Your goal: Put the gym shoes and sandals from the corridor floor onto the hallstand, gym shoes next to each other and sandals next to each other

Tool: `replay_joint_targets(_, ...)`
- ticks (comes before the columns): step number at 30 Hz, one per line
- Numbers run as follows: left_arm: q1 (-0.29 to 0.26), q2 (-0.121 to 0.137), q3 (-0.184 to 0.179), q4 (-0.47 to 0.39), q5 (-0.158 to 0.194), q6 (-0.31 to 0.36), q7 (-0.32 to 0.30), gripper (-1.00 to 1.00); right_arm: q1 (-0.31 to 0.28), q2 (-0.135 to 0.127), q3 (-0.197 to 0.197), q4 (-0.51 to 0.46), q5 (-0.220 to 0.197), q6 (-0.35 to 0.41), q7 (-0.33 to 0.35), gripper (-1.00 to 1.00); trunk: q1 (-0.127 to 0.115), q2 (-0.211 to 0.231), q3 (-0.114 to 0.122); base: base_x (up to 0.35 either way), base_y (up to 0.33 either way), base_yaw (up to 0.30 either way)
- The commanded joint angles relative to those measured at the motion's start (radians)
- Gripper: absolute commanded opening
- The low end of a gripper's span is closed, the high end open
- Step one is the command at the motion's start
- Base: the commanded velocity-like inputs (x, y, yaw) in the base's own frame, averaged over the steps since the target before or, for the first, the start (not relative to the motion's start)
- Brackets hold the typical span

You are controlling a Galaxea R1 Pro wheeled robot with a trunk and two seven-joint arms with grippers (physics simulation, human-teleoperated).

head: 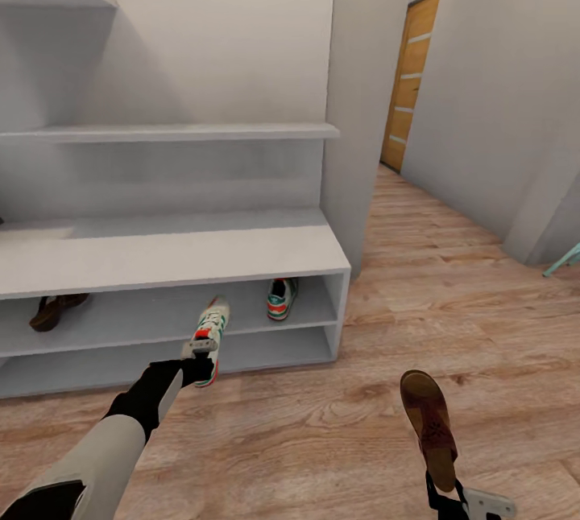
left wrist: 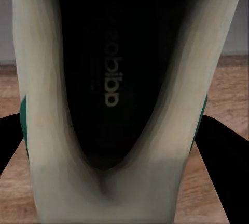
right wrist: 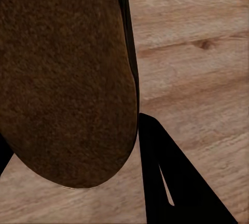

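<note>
The left end effector [head: 196,363] is closed on a sneaker [head: 208,335], held by the heel with the toe pointing toward the rack [head: 169,258]; in the left wrist view the dark inside of this shoe [left wrist: 114,78] sits between the two black fingers [left wrist: 218,156]. It hangs in the air just in front of the upper slot, not yet inside. The right end effector [head: 451,500] grips a sandal [head: 428,419] by its heel end, above the floor [head: 451,303] and well apart from the rack; the right wrist view shows its brown sole [right wrist: 67,78] beside one black finger [right wrist: 171,182]. The second sneaker [head: 282,298] already stands in the upper slot near the right end, and the other sandal [head: 56,309] lies in the same slot far at the left. I think the main risk is the slot itself: it looks low, so a tilted sneaker may hit the bench top edge and slip from the grip to the floor. It may also push the second sneaker, or end too far from it. The right sandal must later go to the left end, and the arms could cross there.
</note>
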Motion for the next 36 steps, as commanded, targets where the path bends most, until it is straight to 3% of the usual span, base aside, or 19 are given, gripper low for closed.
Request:
replay_joint_targets(1, 0.0, -0.001, 0.007, -0.002, -0.007, 0.005, -0.008, -1.0, -0.001, 0.001, -0.008, 0.001, 0.005, -0.002, 0.008, -1.0, 0.0, 0.0, -0.001, 0.082, 0.0, -0.002)
replay_joint_targets(36, -0.002, -0.005, 0.008, -0.003, -0.007, 0.001, -0.008, -1.0, -0.001, 0.001, -0.009, 0.0, 0.005, -0.002, 0.008, -1.0, 0.0, 0.0, -0.001, 0.171, -0.077, 0.0)
